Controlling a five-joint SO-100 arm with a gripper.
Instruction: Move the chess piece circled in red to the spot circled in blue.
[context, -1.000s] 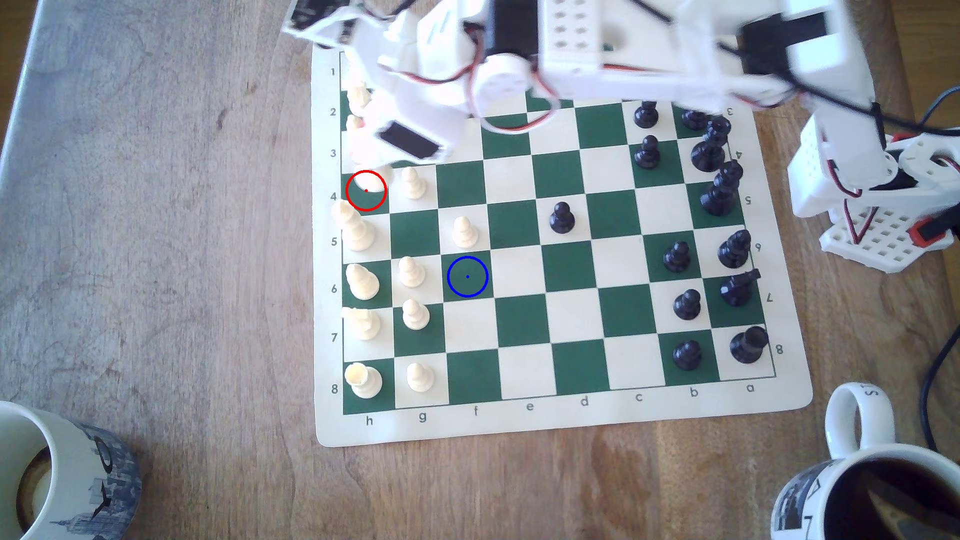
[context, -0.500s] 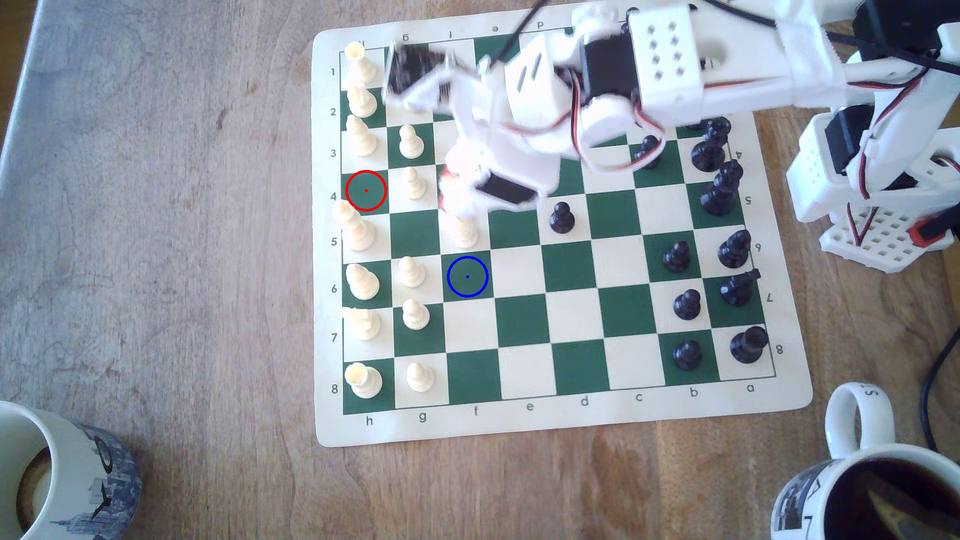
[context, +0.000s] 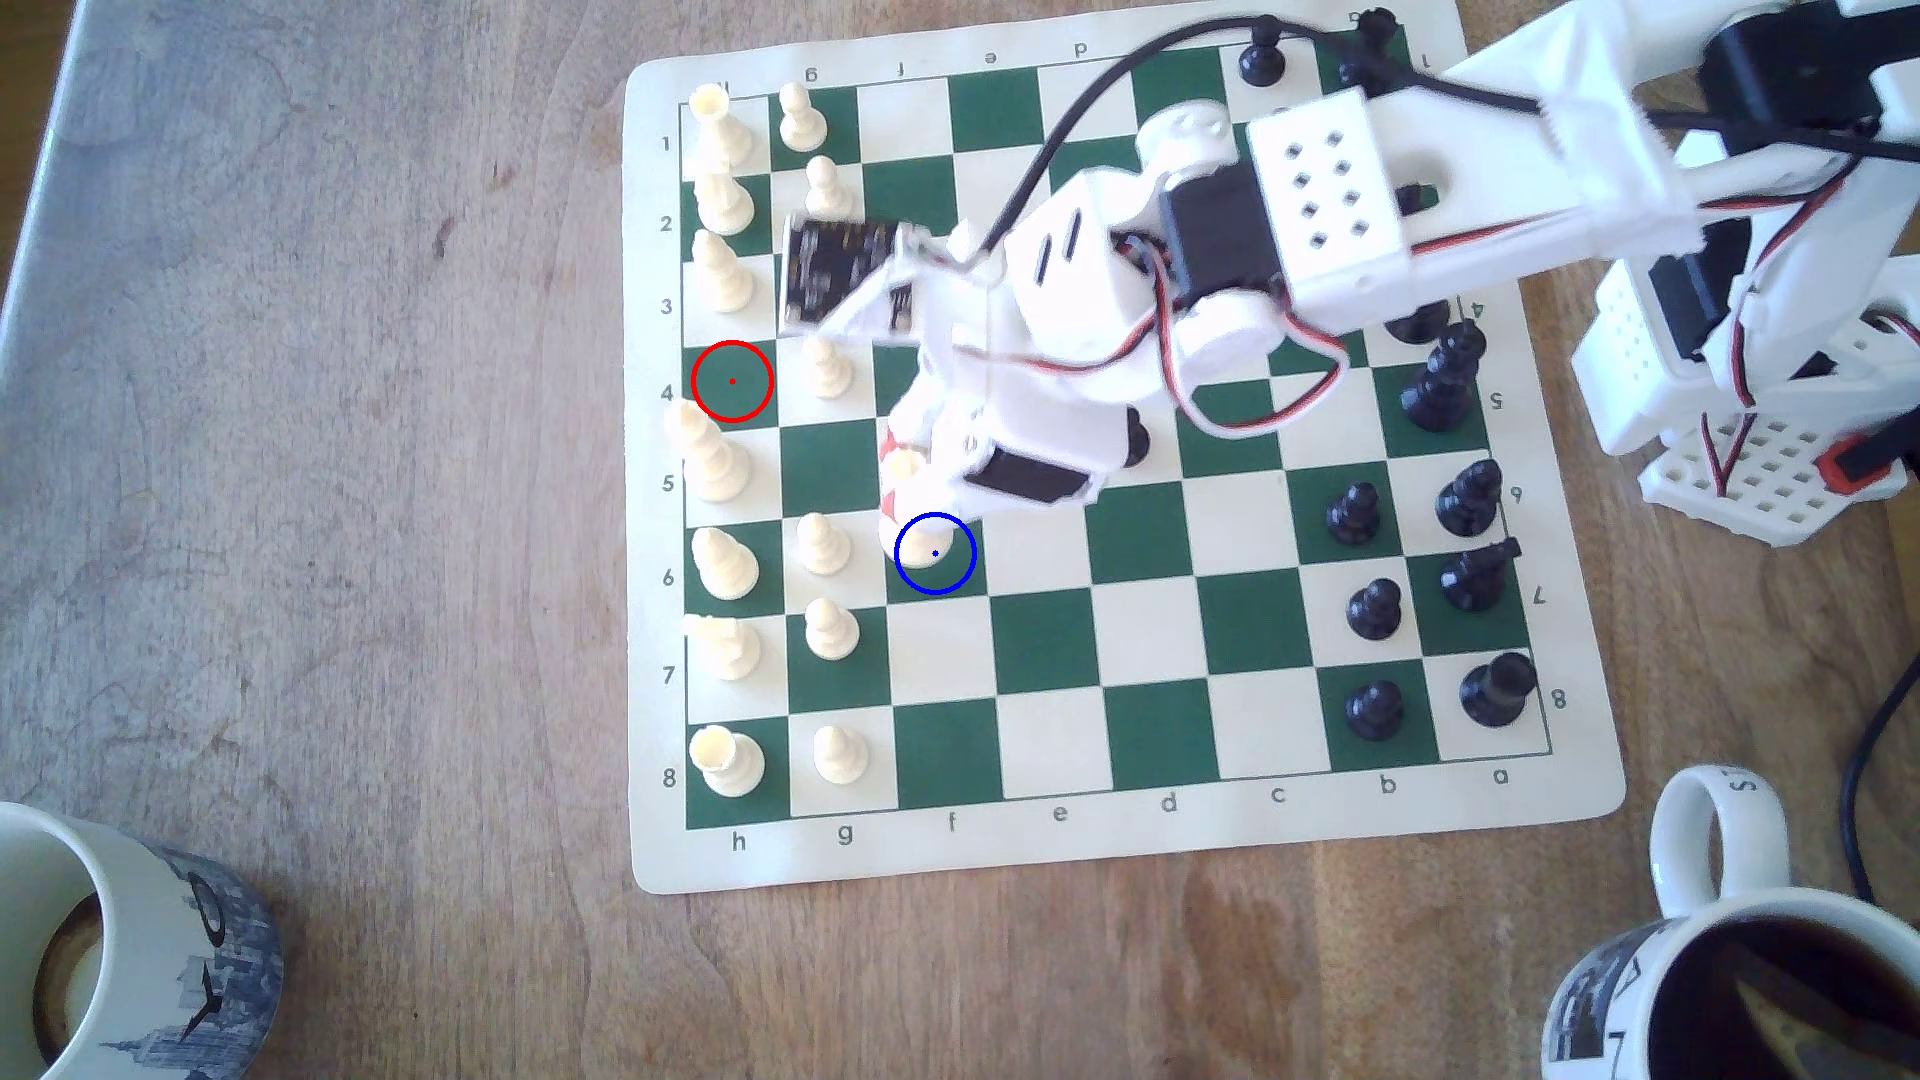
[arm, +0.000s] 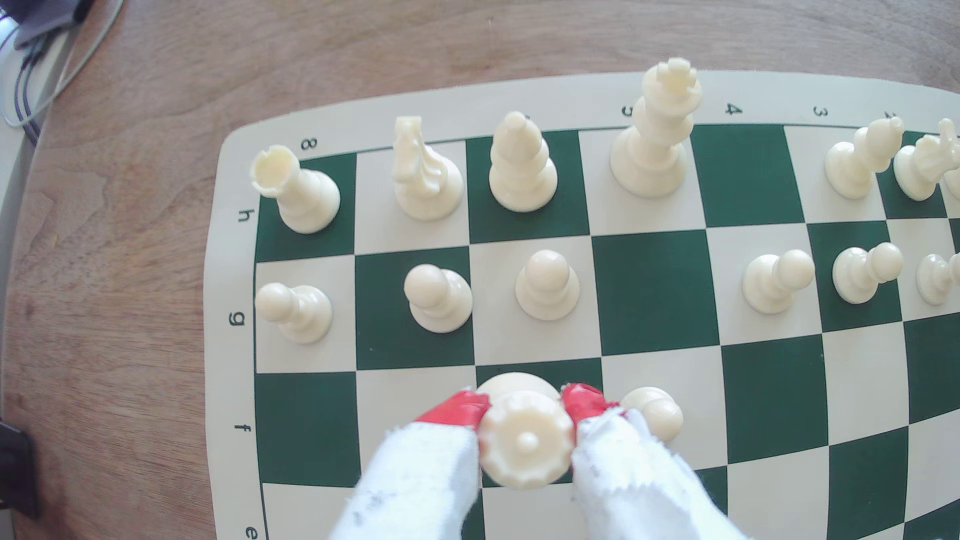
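Chess piece (arm: 524, 446), cream with a flared crown, sat pinched between the hand's (arm: 524, 423) 2 red-tipped fingers (arm: 457, 410) over the blue-ringed green square (context: 951, 576) in row 6, just beside a cream pawn (arm: 655, 413) on the board (context: 1049, 841).

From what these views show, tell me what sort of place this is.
Probably a home table set up for a hobby robot: a roll-up chess mat on a worn wooden table, and two mugs at its near corners, one with dark drink.
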